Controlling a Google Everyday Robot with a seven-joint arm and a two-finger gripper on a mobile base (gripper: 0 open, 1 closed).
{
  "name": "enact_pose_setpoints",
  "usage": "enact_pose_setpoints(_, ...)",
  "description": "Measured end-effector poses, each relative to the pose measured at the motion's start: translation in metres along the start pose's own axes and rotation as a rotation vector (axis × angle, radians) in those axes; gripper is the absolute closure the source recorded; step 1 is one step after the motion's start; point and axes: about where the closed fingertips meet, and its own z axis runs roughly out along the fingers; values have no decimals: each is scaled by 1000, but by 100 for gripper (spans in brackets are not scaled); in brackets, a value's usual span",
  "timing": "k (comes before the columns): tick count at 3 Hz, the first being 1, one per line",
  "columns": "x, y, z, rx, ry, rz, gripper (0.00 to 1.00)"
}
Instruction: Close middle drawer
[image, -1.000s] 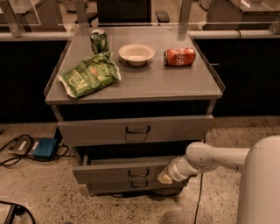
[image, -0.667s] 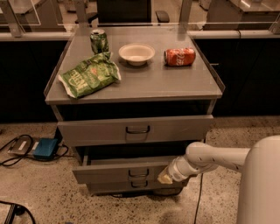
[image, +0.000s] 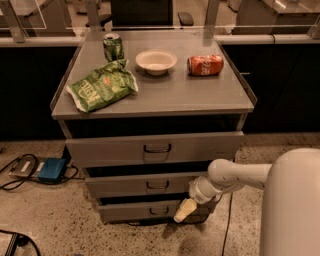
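The middle drawer (image: 120, 186) is a low grey front with a small dark loop handle (image: 157, 185), second of three in the grey cabinet. It stands slightly out, with a dark gap above it. My gripper (image: 182, 213) reaches in from the right on a white arm (image: 235, 176). Its cream fingertips sit wide apart, pointing down-left. They are just below the drawer's right end, in front of the bottom drawer (image: 127, 212). It holds nothing.
The top drawer (image: 110, 149) also stands out. On the cabinet top (image: 200, 95) lie a green chip bag (image: 102, 90), a green can (image: 113, 47), a white bowl (image: 156, 61) and a red can (image: 205, 65) on its side. A blue box (image: 51, 170) with cables lies on the floor at left.
The middle drawer front has slid back into the cabinet and sticks out less. My gripper has barely moved.
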Motion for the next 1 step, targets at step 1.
enact_pose_setpoints(1, 0, 0, 0, 0, 0, 0, 0)
